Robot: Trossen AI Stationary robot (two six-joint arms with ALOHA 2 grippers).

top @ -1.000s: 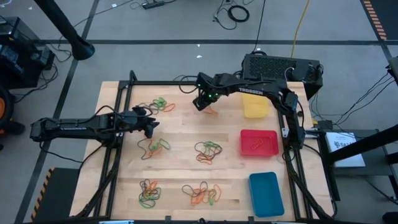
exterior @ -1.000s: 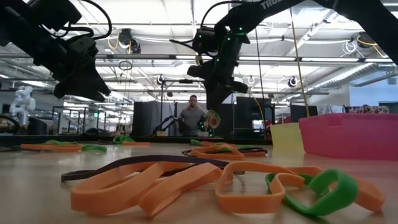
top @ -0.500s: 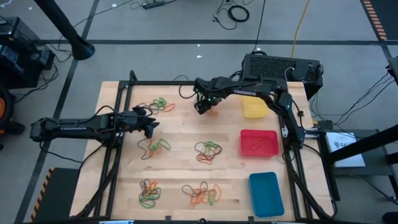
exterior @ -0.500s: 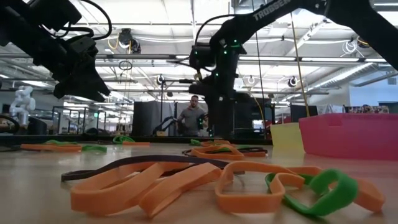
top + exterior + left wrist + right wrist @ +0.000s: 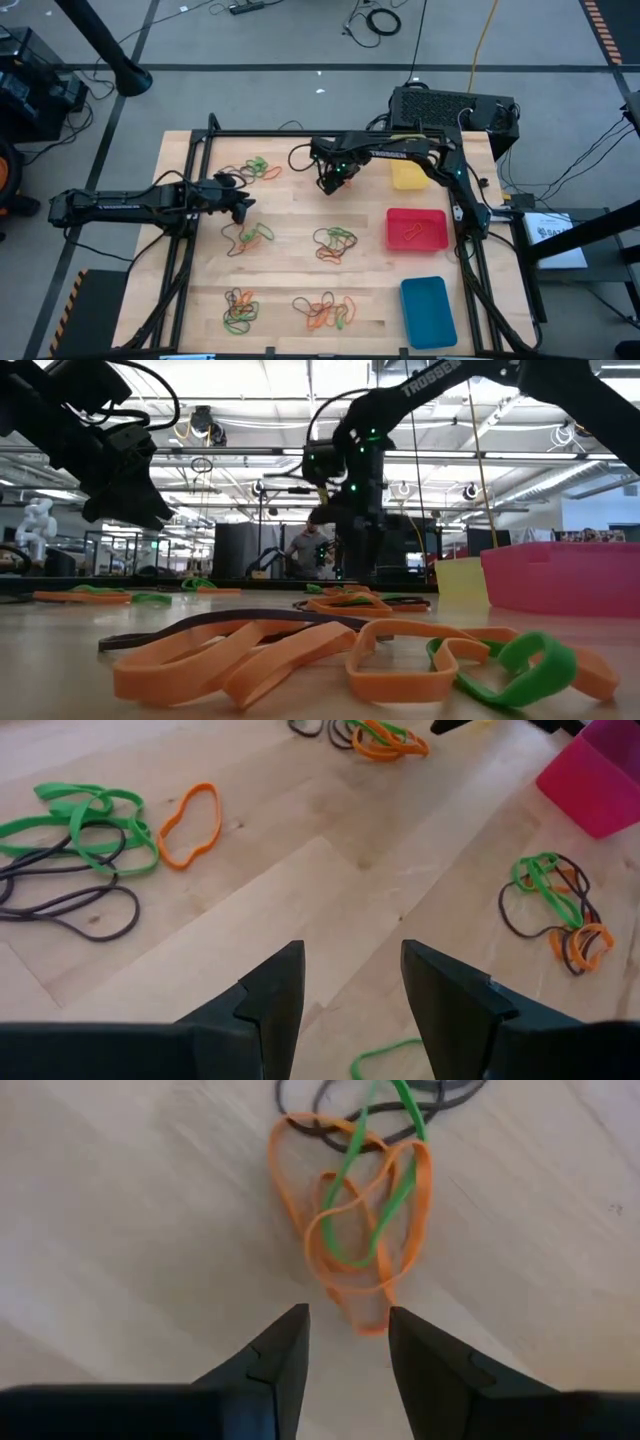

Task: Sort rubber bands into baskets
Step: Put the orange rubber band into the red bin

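My right gripper is open over the far middle of the table, just above a tangle of orange, green and dark rubber bands. Its fingertips stand on either side of the orange loop's near end. This tangle also shows in the left wrist view. My left gripper is open and empty over bare wood at the left, between two piles of bands. The yellow basket, the red basket and the blue basket stand along the right side.
More piles of bands lie at the middle and along the near edge. One band lies in the red basket. A black box stands behind the table's far right corner. Black frame rails run along the table's sides.
My right gripper has gone down and a little toward the table's near edge, closer to the tangle at the far middle, and its wrist has turned. My left arm has kept still.
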